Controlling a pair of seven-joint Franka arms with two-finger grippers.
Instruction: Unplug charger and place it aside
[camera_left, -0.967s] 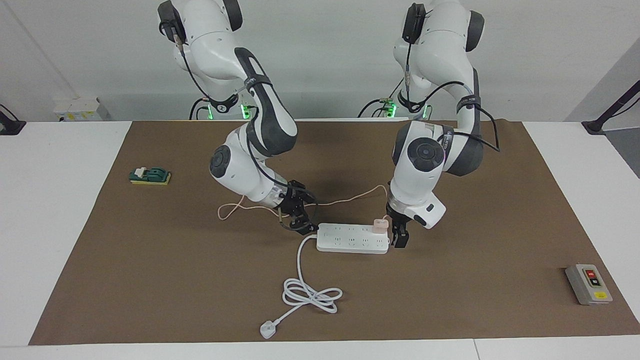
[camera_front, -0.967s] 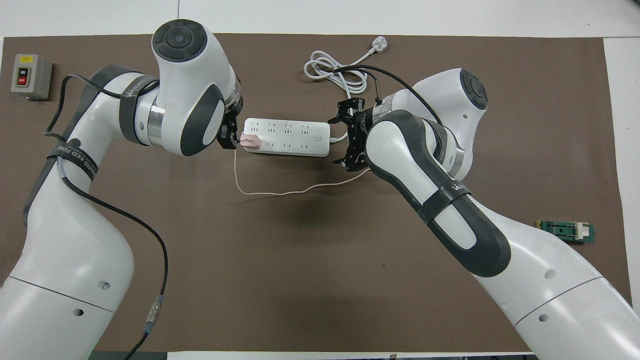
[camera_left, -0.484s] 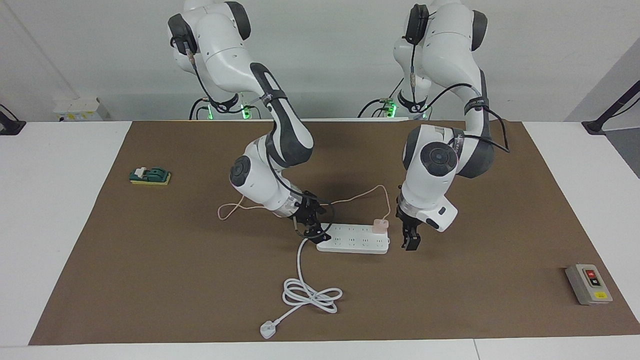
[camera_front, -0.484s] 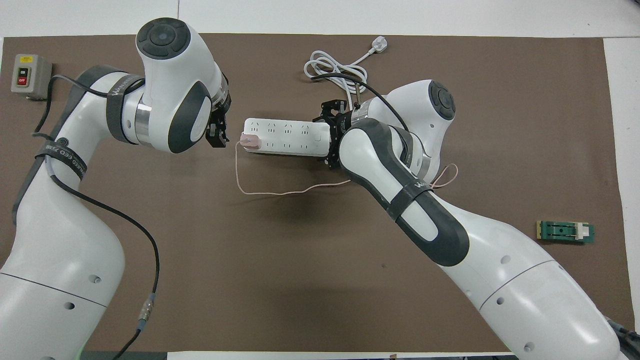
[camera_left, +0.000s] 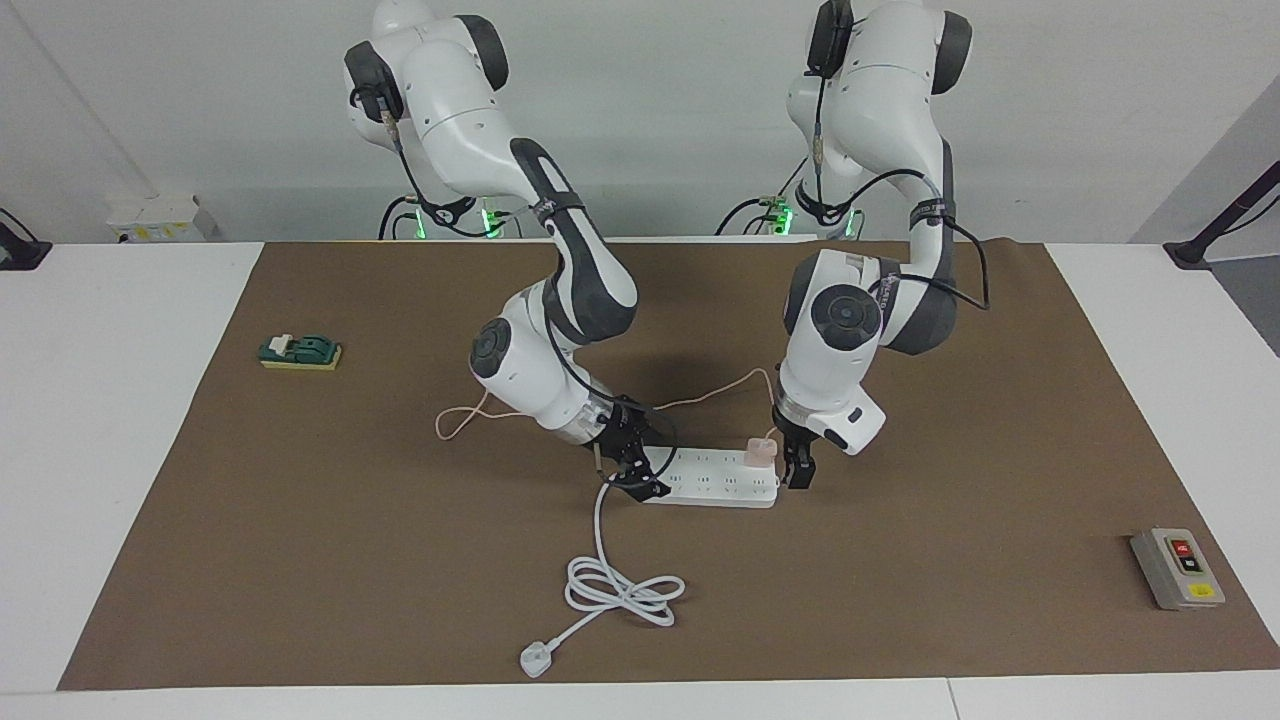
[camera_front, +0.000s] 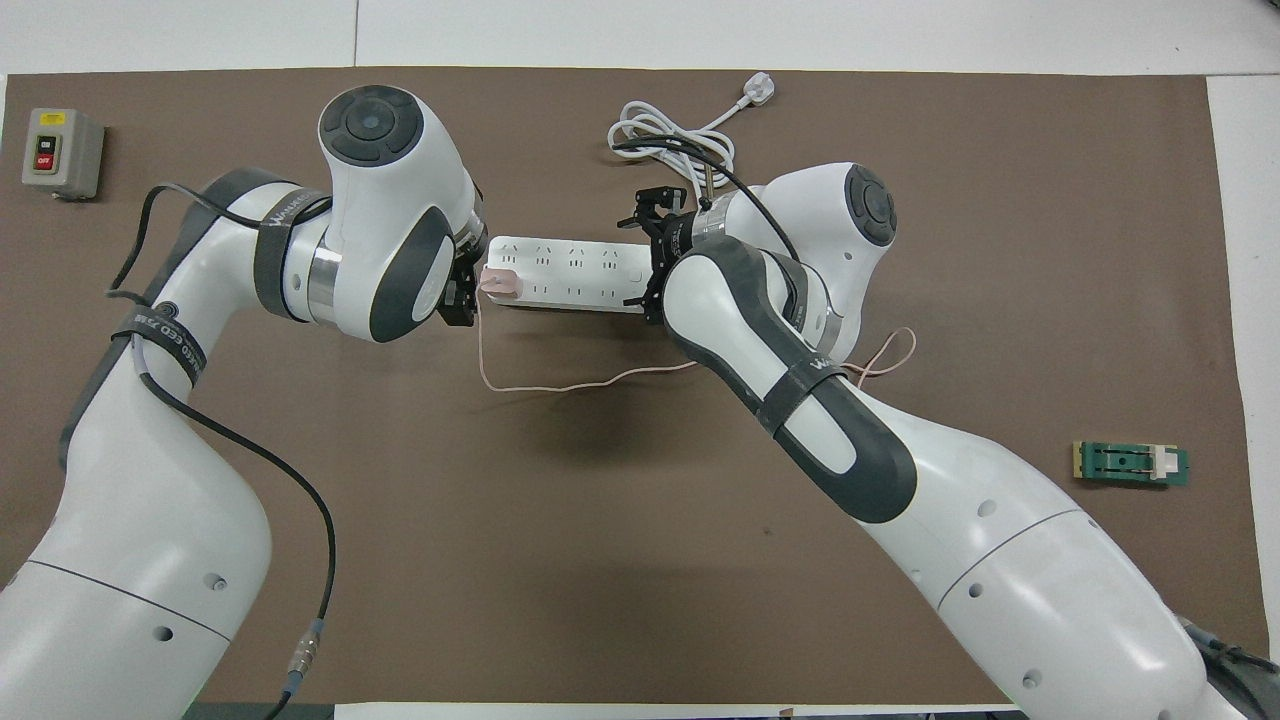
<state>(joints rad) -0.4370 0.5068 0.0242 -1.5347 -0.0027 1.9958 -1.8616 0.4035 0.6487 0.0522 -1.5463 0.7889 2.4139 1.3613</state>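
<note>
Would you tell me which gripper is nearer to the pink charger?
Left. The left gripper is right beside the charger, at its end of the power strip; the right gripper is at the strip's other end.

On the brown mat (camera_left: 300, 520) lay one long white power strip (camera_left: 712, 485), one pink cube charger (camera_left: 760, 452), one grey switch box (camera_left: 1176, 568), one green block (camera_left: 300, 351).
</note>
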